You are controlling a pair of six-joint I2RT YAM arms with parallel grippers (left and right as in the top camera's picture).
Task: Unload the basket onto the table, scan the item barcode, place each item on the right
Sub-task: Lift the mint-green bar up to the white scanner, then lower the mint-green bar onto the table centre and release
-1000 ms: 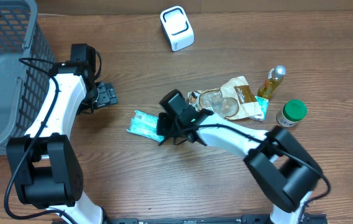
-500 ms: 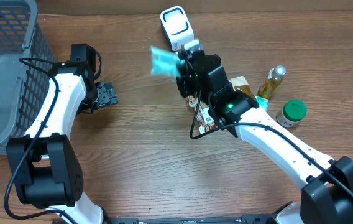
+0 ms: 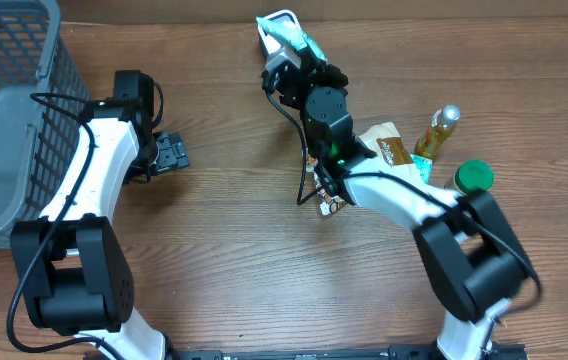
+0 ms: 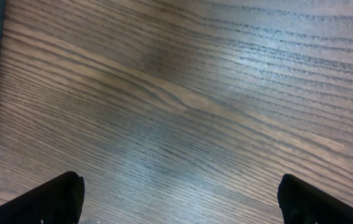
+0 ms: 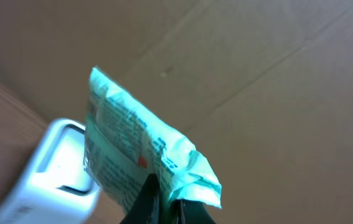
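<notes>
Packet (image 5: 127,149) now over scanner (image 5: 46,171) (was mid-table), long axis tilted; right gripper (image 5: 164,202) clamps it.

Table (image 3: 244,270): brown wood grain, it bore everything.
Left edge: a grey wire basket (image 3: 49,60) stood.
Far edge: a white scanner (image 5: 46,180) sat.
Right side: crumpled snack packets (image 3: 389,152) lay beside a yellow bottle (image 3: 437,131) and green-lidded jar (image 3: 471,178).
</notes>
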